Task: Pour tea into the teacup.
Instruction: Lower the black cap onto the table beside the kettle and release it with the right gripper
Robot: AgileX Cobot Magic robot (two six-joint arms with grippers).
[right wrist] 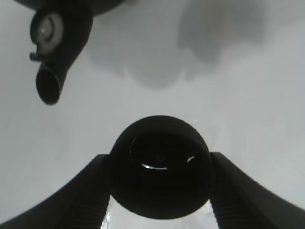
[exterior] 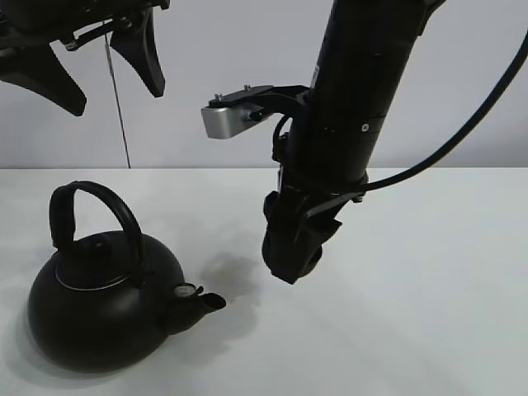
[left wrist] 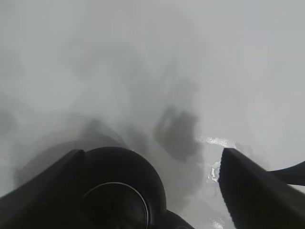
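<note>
High exterior and downward wrist views share kettle point(exterior: 103, 289).

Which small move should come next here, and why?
My guess: lower the left tool onto the handle of the kettle and close it there. That tool hangs open high above the kettle, and nothing holds the kettle. The right tool grips the teacup, not far from the spout, so the cup seems ready.

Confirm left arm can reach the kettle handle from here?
Probably yes. The left hand hangs open above the kettle, with nothing between it and the arched handle. The right hand, holding the teacup, sits off to the spout side, clear of that path.
</note>
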